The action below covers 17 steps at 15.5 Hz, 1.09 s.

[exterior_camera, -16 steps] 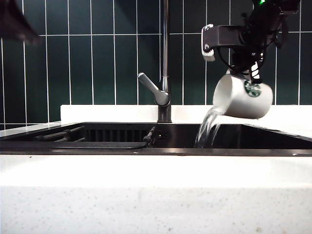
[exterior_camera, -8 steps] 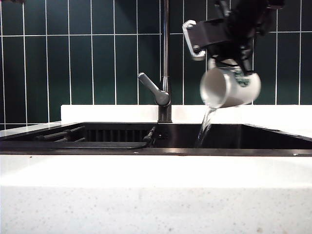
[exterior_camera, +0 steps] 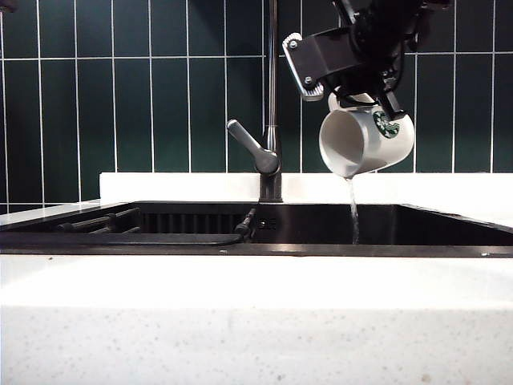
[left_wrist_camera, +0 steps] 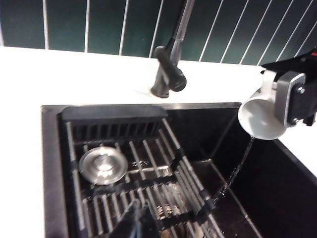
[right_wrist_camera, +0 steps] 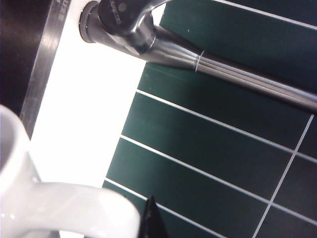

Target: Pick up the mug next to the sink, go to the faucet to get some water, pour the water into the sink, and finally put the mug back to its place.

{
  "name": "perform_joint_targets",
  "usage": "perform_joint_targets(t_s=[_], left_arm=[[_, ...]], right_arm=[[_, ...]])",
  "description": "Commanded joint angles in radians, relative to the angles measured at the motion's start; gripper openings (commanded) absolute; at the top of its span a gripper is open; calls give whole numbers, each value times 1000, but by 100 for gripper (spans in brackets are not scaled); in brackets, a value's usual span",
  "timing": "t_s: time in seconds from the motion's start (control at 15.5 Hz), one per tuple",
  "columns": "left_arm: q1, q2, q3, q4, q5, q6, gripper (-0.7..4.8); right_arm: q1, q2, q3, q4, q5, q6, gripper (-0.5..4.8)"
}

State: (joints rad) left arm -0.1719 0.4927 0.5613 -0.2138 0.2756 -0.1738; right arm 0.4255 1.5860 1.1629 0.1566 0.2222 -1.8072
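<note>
Meanwhile, one mug [exterior_camera: 367, 142] is tipping a thin stream of water [exterior_camera: 353, 210] into the sink [exterior_camera: 449, 227].
Clenched on the mug's handle, the right gripper [exterior_camera: 377, 98] is holding it sideways above the basin's right half, just right of the single faucet [exterior_camera: 272, 104]. Inside the sink, one slatted rack [left_wrist_camera: 143, 183] and one round metal strainer [left_wrist_camera: 103, 165] are lying. Hanging high over the sink's near edge, the left gripper [left_wrist_camera: 139, 223] is pinched closed, gripping nothing.

A white speckled countertop [exterior_camera: 256, 321] carries the black sink [exterior_camera: 401, 250] and faucet [exterior_camera: 271, 160].
</note>
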Motion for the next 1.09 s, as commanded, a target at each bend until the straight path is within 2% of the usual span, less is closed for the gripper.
perform_joint_targets(t_s=[0.06,0.19,0.39,0.45,0.58,0.77,0.97,1.09], left_arm=[[0,-22,-16,-6,-10,2,-6],[0,-34,-17,-38,-10,11,-6],[0,-81,-17,-91,-14,63,-6],[0,-104,-17,-114,-13,70,-6],[0,-135,-24,-139,0,92,-6],[0,-185,-52,-157,0,92,-6],[0,-236,-89,-170,-2,92,-6],[0,-265,-118,-166,-2,90,-6]], right_arm=[[1,-14,12,48,23,12,-1],[1,-17,12,51,24,86,-1],[-19,-28,12,92,27,400,0],[-40,-37,11,95,26,594,0],[-100,-52,11,89,22,897,0],[-210,-63,10,34,19,1212,1],[-335,-92,-46,24,-36,1456,13],[-440,-133,-151,111,-71,1550,13]])
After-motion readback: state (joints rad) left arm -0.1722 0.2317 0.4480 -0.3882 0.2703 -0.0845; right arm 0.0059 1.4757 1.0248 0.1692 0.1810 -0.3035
